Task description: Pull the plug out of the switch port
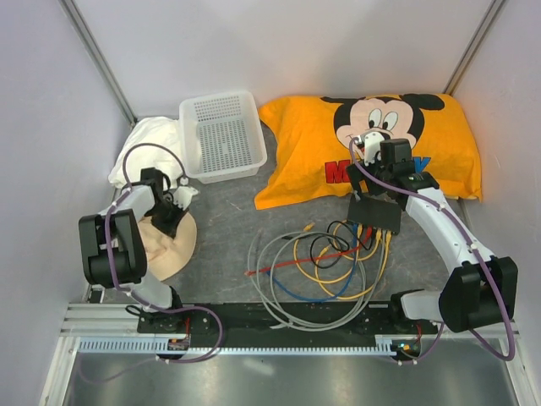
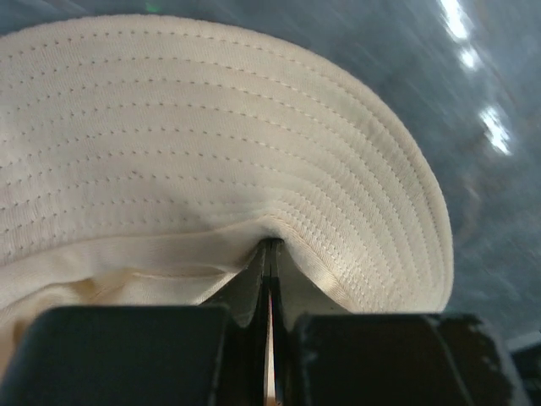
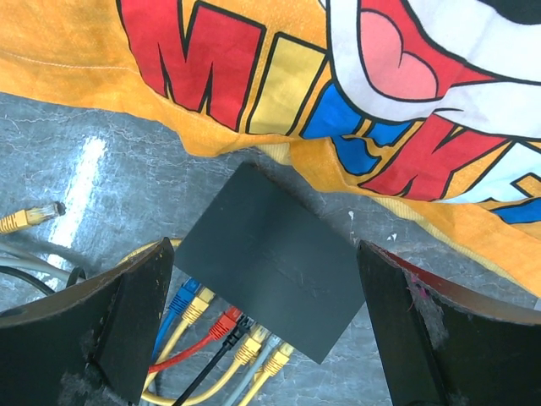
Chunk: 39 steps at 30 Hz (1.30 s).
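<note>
The switch is a flat black box (image 1: 377, 212) (image 3: 270, 258) lying just in front of the orange pillow. Its near edge holds a row of plugs: blue (image 3: 182, 300), yellow (image 3: 199, 306), red (image 3: 222, 321), black (image 3: 240, 326), and more yellow and grey ones (image 3: 264, 345). Which port the task means I cannot tell. My right gripper (image 1: 378, 190) (image 3: 264, 247) hangs open above the box, a finger on each side, touching nothing. My left gripper (image 1: 170, 222) (image 2: 270, 249) is far off at the left, shut on the brim of a cream hat (image 1: 169, 247) (image 2: 211, 144).
Coiled cables (image 1: 321, 271) in grey, yellow, blue, red and black lie in front of the switch. One loose yellow plug (image 1: 308, 227) (image 3: 34, 216) rests on the table. A white basket (image 1: 221, 135), a Mickey pillow (image 1: 296, 161) and a white cloth (image 1: 152, 144) line the back.
</note>
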Available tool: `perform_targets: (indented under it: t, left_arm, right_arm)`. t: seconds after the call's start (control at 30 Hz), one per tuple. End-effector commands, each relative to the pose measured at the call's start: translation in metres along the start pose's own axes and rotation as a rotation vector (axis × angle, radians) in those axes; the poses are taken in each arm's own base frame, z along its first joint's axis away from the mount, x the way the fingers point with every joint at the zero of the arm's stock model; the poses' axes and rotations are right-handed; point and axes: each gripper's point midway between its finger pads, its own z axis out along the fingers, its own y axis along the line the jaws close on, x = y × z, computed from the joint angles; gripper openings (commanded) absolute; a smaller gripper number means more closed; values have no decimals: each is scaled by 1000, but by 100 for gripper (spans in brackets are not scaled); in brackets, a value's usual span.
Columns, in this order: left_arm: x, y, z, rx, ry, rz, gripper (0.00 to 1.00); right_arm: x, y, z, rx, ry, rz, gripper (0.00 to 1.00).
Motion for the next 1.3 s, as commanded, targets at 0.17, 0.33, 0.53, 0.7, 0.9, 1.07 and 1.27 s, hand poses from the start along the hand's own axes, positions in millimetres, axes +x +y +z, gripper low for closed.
perform_targets:
  t: [0.17, 0.33, 0.53, 0.7, 0.9, 1.07, 1.27]
  left_arm:
    - [-140, 36, -115, -372, -495, -68, 14]
    - [-177, -77, -157, -151, -654, 125, 47]
    - [-157, -201, -136, 315, -723, 406, 70]
    - [-125, -229, -87, 387, -606, 505, 72]
    - [-114, -252, -67, 455, -569, 543, 72]
    - [-116, -257, -67, 465, -559, 535, 72]
    - [-127, -256, -79, 446, -579, 548, 72]
  right_arm:
    - [-2, -16, -7, 85, -4, -36, 98]
    - [37, -35, -7, 174, 122, -184, 98]
    - [100, -36, 0, 83, 320, -444, 98]
    - [114, -35, 5, 62, 371, -463, 98]
    - [110, -34, 21, 16, 388, -466, 98]
    - [101, -29, 41, -69, 386, -520, 98]
    - [100, -35, 58, -138, 440, -612, 98]
